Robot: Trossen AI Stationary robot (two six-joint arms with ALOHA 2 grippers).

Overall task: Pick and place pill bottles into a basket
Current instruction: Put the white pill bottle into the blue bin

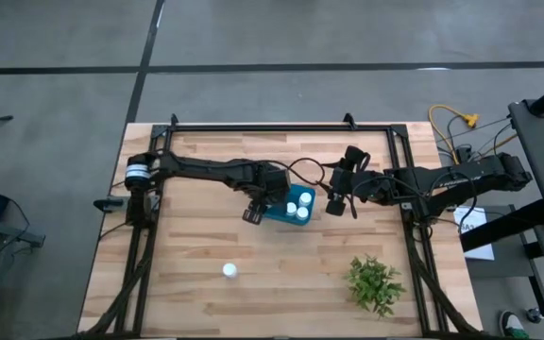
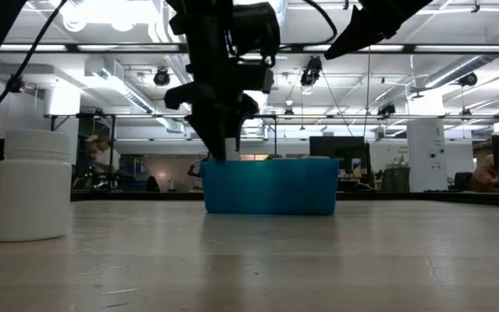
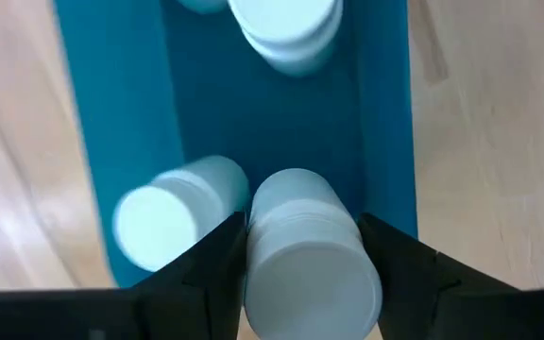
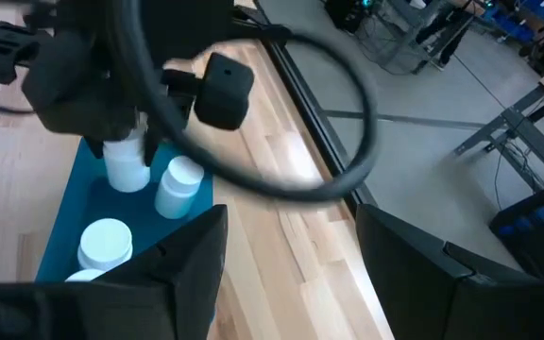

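Holding: the left pincer grips a white pill bottle between its two dark fingers, right over one end of the basket — seen from the left wrist.
Left pincer place: in the high view it sits just left of frame centre, at the left edge of the teal-blue basket.
Basket: on the wooden table, near the middle of the high frame; in the low view it stands at centre with the left arm reaching down to its left end.
Bottles inside: the right wrist view shows three upright on the basket floor, beside the held bottle; the high view shows white caps in the basket's right half.
Loose bottle: one stands alone on the table, lower left of centre in the high view — well apart from the basket; at the left edge of the low view.
Right pincer: released, fingers partly open; it hovers just right of the basket.
Plant: green and leafy, lower right of the high frame.
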